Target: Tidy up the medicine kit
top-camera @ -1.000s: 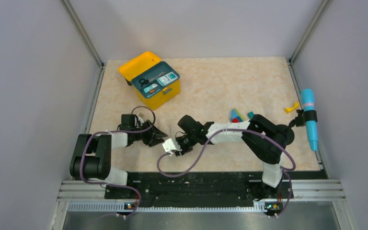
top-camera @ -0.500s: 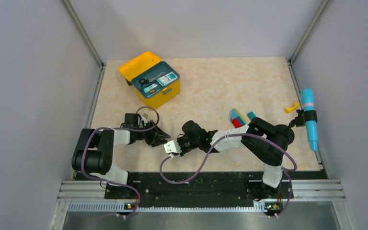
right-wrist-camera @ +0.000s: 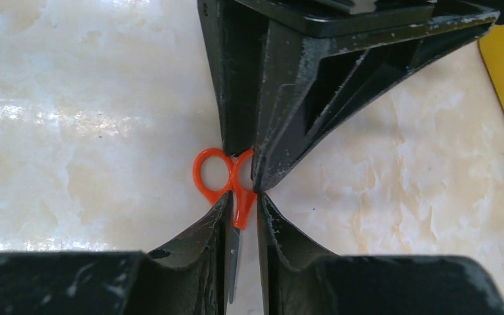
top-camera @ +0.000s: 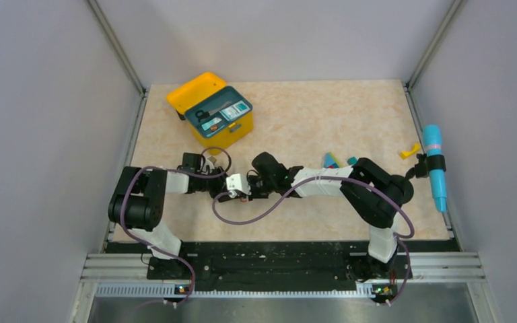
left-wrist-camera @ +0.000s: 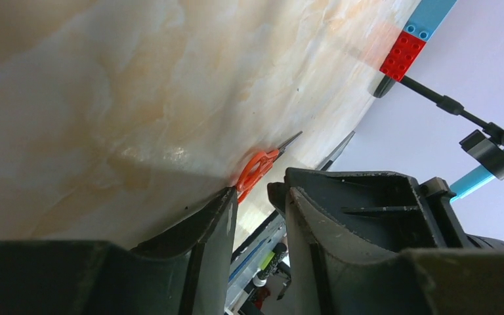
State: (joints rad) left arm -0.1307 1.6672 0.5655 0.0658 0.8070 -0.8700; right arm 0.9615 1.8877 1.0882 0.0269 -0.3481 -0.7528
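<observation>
the medicine kit (top-camera: 233, 137) sits in the upper left part of the top view, near the back left corner of the table (top-camera: 323, 114). its yellow lid (top-camera: 194, 88) is open and leans back. a dark teal tray (top-camera: 217, 114) with small things in it fills the top of the box.

the two arms meet in the middle of the top view, below the kit. the left gripper (left-wrist-camera: 260, 190) points to the right and the right gripper (right-wrist-camera: 241, 203) points to the left, tip to tip, low over the table.

between them is a tiny pair of scissors (right-wrist-camera: 239, 211) with orange handles. in the right wrist view, the right gripper is slightly open over the scissors just below the handle rings, and the blade runs down between its fingers (right-wrist-camera: 203, 243). the left gripper comes in from the top of that view. its fingers are partly open and touch one orange ring, but it is not clear if they really pinch it.

some coloured blocks (top-camera: 330, 161) lie right of the middle, partly behind the right arm. a small yellow piece (top-camera: 410, 151) and a long blue thing (top-camera: 434, 168) are at the right edge.
</observation>
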